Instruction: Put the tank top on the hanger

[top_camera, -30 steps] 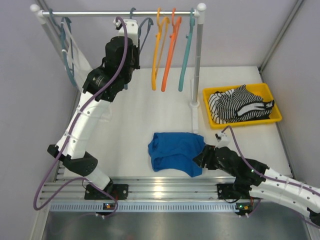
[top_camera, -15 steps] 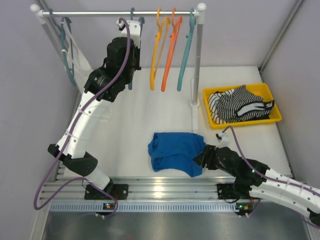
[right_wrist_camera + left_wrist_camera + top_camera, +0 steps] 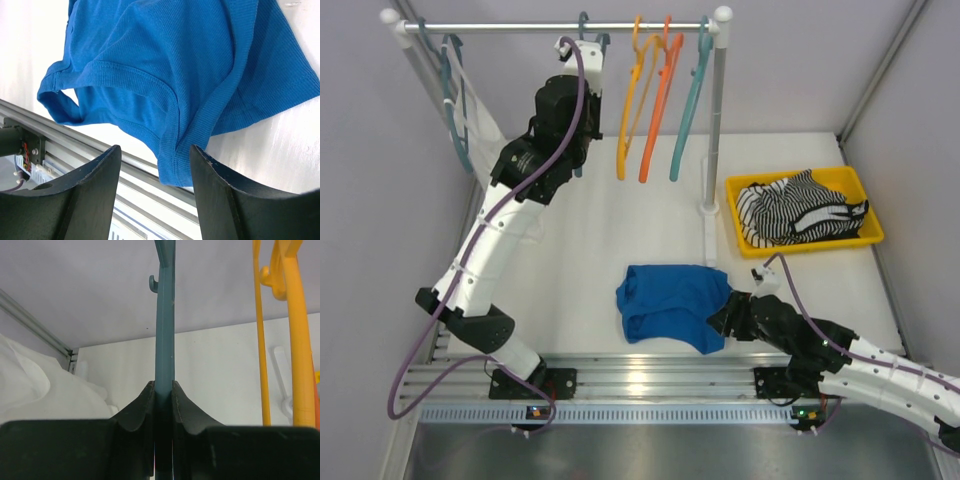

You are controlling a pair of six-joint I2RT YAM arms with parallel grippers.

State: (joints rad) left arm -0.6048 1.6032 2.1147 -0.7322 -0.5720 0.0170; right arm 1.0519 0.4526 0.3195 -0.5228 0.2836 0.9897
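- Left wrist view: the left gripper (image 3: 163,390) is clamped on the hanger (image 3: 164,330). Its two dark curved fingers (image 3: 140,410) press the thin slate-teal bar from both sides, with no gap left between them.
- The hanger bar runs straight up from the jaws to a small side hook near the top. It is smooth, flat-sided plastic.
- Just right of it hang a yellow-orange hanger (image 3: 260,340) and an orange hanger (image 3: 296,350), close by but apart. A white translucent garment (image 3: 30,390) bunches at the left.
- Right wrist view: the right gripper (image 3: 155,150) stands spread wide with nothing between its fingers. The hem of the tank top (image 3: 165,60) lies across the gap; whether it touches the fabric cannot be told.
- The tank top is ribbed royal-blue knit with stitched edges. It lies crumpled on the white table (image 3: 590,240), near the front rail edge.
- Top view: the rail (image 3: 520,27) carries the hangers. A yellow tray (image 3: 735,190) holding a striped garment (image 3: 800,215) sits well right of the tank top, with bare table between.
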